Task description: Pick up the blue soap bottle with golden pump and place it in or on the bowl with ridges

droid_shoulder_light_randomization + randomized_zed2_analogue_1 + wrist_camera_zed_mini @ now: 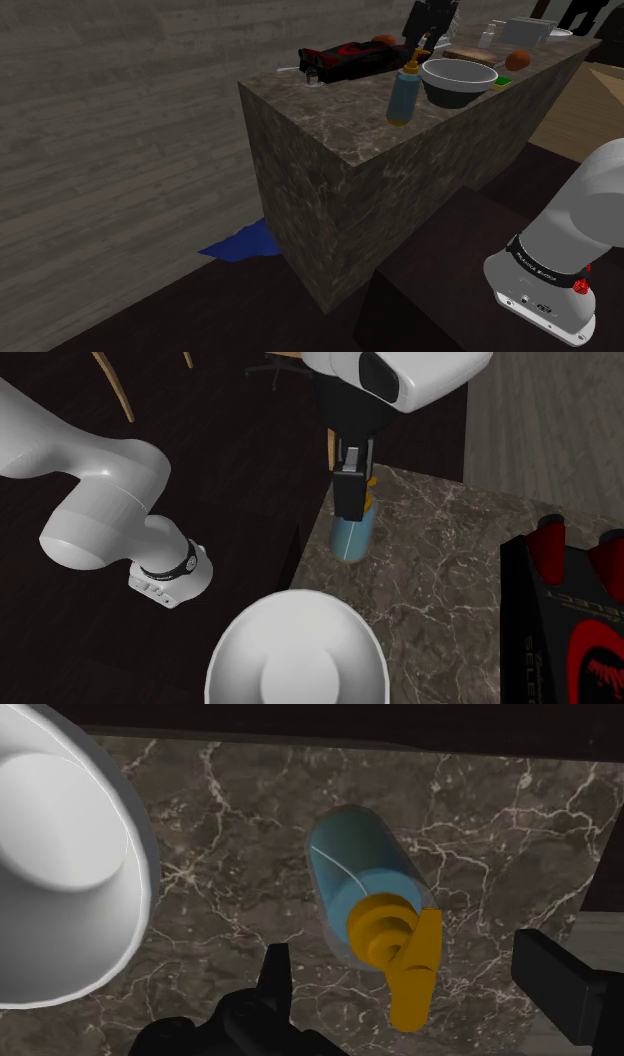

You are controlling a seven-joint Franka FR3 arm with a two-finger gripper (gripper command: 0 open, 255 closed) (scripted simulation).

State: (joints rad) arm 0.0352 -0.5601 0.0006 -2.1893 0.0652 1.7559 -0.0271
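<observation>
- We judge the task to be at its opening step. The blue soap bottle (403, 98) stands upright on the marble counter (330, 125), unlifted. It is in the upper right of the shoulder view, close to the counter's edge.
- The gripper (403, 954) hangs over the bottle with its fingers (276, 976) spread wide. In the wrist view the golden pump (412, 989) lies between them, yet neither finger touches it, so nothing is held.
- In the upper middle of the second exterior view, a black finger crosses the bottle's neck, and the pale blue body shows just below it.
- As we read it, the gripper is already lined up over the bottle. Lowering, closing on the bottle, lifting, carrying and letting go all remain to be done.
- The bowl (458, 92) sits just beside the bottle, to its right in the shoulder view. It is dark outside and white inside. We cannot make out its ridges.
- The bowl holds nothing. Its inside shows as bare white at the bottom centre of the second exterior view, and again beside the gripper in the wrist view.
- A red-and-black box (345, 58) lies farther back on the counter, in the upper middle of the shoulder view. We cannot tell whether it holds anything.
- With the bowl so near, we expect the carry to be short. The open rim looks easy to reach from above.
</observation>
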